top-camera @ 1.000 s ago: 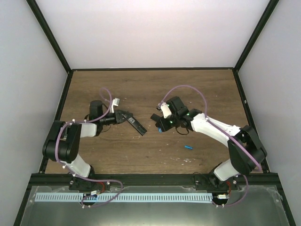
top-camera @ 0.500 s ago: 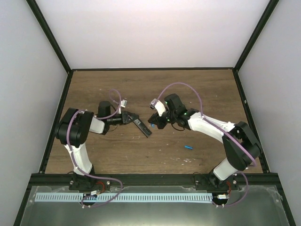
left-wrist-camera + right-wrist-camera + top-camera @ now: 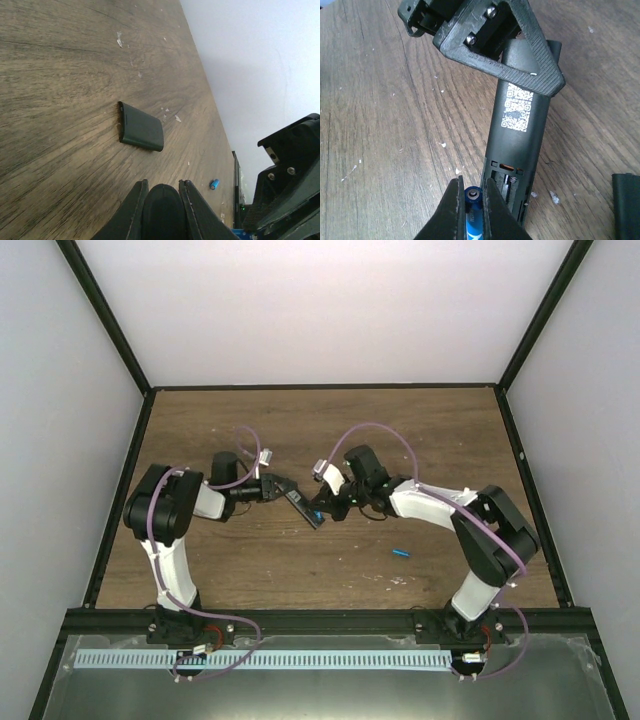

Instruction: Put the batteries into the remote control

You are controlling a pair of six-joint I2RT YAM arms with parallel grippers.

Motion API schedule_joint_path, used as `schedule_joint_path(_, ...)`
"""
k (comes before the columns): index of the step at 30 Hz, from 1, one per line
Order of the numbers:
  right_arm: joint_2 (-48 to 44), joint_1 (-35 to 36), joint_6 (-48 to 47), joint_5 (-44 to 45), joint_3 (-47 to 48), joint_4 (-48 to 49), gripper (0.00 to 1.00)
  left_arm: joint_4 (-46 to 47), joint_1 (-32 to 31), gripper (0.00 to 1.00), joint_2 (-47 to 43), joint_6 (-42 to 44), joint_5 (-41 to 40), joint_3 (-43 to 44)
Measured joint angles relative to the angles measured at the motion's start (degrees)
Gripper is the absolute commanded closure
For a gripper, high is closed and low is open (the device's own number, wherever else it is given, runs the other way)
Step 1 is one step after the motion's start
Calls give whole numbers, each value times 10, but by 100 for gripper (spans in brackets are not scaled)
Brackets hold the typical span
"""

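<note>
Blue battery (image 3: pixel 471 222) is pinched in the right gripper (image 3: pixel 471 192), hovering right beside the open bay (image 3: pixel 507 187) of the remote control (image 3: pixel 520 125), which the left gripper (image 3: pixel 280 490) clamps. Next move, I'd guess: line it up and push it in.

I see brown wood-grain bench (image 3: pixel 330 430), small white flecks (image 3: pixel 119 39) scattered on it. Small black cover plate (image 3: pixel 141 129) lies flat on bench, apart. White walls (image 3: pixel 320 310), black frame posts (image 3: pixel 102 310) around.

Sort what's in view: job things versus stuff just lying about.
Job: remote control in left gripper; battery in right gripper; second battery on the table.
Lying about: small black lid; white flecks.
</note>
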Motion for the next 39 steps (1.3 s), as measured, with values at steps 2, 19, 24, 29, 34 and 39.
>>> schedule_joint_path(2, 10, 1, -2, -5, 0, 6, 99, 3, 0, 100, 5, 0, 2, 1)
schedule_joint_path(19, 35, 19, -14, 11, -57, 115, 99, 18, 0, 100, 15, -5, 9, 1)
schedule_joint_path(24, 46, 19, -14, 17, -59, 143, 99, 17, 0, 100, 16, -4, 9, 2)
schedule_joint_path(29, 56, 19, -15, 17, -59, 156, 99, 15, 0, 100, 16, -4, 10, 3)
schedule_joint_path(34, 65, 19, -15, 17, -59, 162, 99, 14, 1, 100, 16, -2, 10, 3)
schedule_joint_path(39, 68, 19, -15, 16, -59, 165, 99, 14, 1, 100, 16, 0, 11, 3)
